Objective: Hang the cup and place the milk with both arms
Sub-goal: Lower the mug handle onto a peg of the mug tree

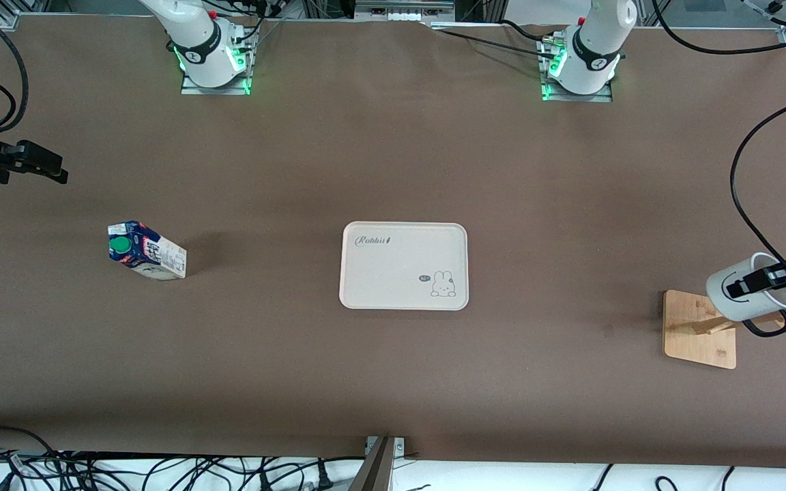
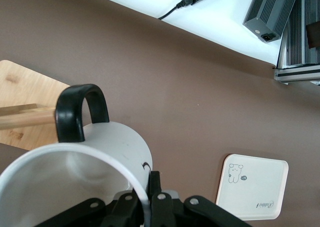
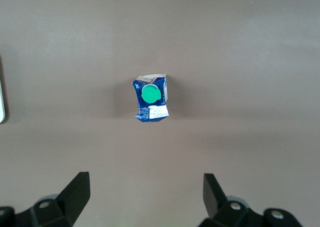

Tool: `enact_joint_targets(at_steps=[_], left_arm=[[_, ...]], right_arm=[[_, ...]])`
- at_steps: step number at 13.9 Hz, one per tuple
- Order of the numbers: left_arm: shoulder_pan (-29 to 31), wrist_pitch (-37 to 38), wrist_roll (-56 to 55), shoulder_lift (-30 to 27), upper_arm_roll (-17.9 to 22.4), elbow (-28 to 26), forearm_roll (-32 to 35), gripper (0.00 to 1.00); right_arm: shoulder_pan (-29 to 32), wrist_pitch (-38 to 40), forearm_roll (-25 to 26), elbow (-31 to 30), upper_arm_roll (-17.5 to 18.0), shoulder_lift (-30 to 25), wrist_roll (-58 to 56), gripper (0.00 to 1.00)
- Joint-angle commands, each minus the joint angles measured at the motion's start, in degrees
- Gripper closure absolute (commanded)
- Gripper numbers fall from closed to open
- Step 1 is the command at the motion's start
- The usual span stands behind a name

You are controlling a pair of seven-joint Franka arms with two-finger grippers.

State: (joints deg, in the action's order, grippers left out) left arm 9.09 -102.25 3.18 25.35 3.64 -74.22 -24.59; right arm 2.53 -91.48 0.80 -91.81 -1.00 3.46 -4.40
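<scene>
Left gripper fingers clamp the rim of the white ceramic smiley mug, tilted over the wooden peg rack; right gripper, fingers spread, hovers above the upright blue-white green-capped milk carton on the brown worktop.

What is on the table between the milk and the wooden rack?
The tray lies between the milk and the rack; the front view shows it, with bare table either side.

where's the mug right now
The mug is held in the left gripper over the wooden rack at the left arm's end of the table, its handle not yet around a peg.
</scene>
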Motion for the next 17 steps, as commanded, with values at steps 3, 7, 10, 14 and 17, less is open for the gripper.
enact_joint_targets(at_steps=[3, 7, 10, 14, 17], left_arm=[[1.6, 0.8, 2.9, 2.3, 0.3, 3.0, -3.9, 1.00], [1.6, 0.8, 6.1, 2.4, 1.0, 2.8, -4.0, 1.00], [2.6, 1.3, 6.5, 2.3, 1.1, 2.5, -4.1, 1.00], [3.0, 1.4, 9.7, 2.4, 1.2, 2.3, -4.1, 1.00], [3.6, 1.0, 15.3, 2.4, 1.2, 0.5, -4.1, 1.00]], right_arm=[[1.1, 0.7, 0.1, 0.6, 1.1, 0.2, 0.7, 0.00], [1.1, 0.5, 0.1, 0.6, 1.1, 0.3, 0.7, 0.00], [1.1, 0.4, 0.1, 0.6, 1.1, 0.8, 0.8, 0.00], [1.1, 0.2, 0.1, 0.6, 1.1, 0.8, 0.8, 0.00], [1.1, 0.1, 0.1, 0.7, 1.1, 0.8, 0.7, 0.00]])
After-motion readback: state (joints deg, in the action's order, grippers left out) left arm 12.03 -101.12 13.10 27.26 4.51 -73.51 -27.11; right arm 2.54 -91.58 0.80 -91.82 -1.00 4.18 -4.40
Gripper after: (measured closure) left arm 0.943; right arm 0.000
